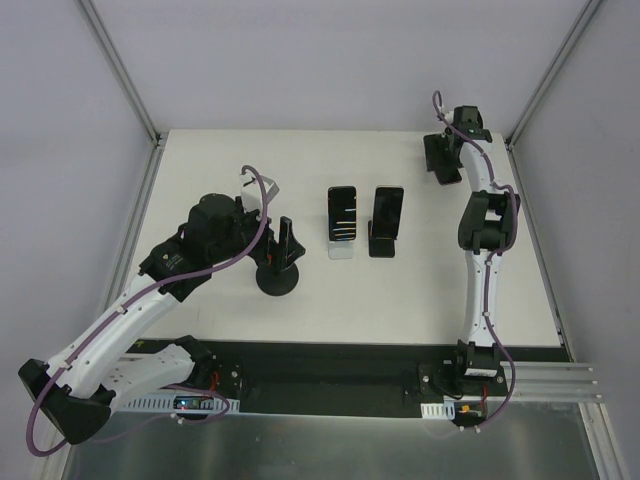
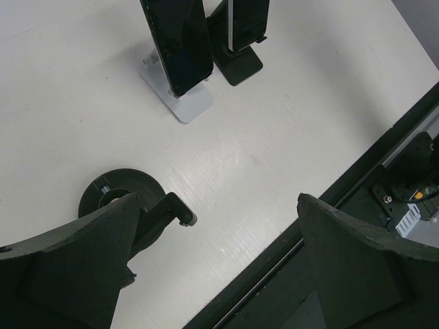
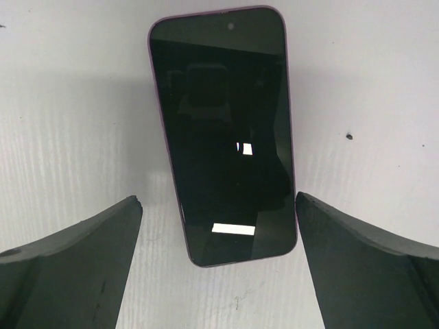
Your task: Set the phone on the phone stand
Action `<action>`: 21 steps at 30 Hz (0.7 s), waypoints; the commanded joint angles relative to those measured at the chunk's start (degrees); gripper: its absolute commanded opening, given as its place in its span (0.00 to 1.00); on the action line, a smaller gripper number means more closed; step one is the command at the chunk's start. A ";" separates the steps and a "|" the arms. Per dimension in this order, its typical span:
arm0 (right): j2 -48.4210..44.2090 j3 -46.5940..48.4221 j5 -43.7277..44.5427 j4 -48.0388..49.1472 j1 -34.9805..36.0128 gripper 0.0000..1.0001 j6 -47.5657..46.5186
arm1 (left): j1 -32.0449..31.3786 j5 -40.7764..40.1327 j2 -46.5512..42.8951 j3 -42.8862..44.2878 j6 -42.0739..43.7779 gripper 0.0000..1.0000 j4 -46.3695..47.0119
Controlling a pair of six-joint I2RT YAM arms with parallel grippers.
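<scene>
Status: two mounted phones (image 1: 343,212) already lean on the white stand (image 1: 341,250) and the black stand (image 1: 381,247) at mid-bench (image 1: 430,300). The remaining phone (image 3: 223,137) lies flat at the far right, not yet gripped. The right gripper (image 3: 218,202) hovers over it, jaws apart. The round stand (image 1: 277,275) at the near left is vacant. The left gripper (image 2: 218,205) hangs beside it, jaws apart. Pickup, transfer and seating remain.

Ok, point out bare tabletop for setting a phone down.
Free: the white table, near strip between the white phone stand, the black phone stand and the black base rail; the far strip behind them. Crowded: the round black stand beside the left arm.
</scene>
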 commanded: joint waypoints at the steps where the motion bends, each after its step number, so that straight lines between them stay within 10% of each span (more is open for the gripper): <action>1: 0.06 3.35 1.67 -1.73 -1.18 0.96 1.07 | 0.52 -0.76 -1.09 -0.04 0.42 0.96 1.76; 14: -1.70 -3.42 -20.75 3.72 -7.25 0.96 19.09 | 0.61 0.38 -0.21 -0.04 0.07 0.96 2.28; 21: -3.54 -6.05 -18.92 1.88 -5.94 0.96 19.44 | 0.61 0.55 -0.13 0.14 0.07 0.97 2.37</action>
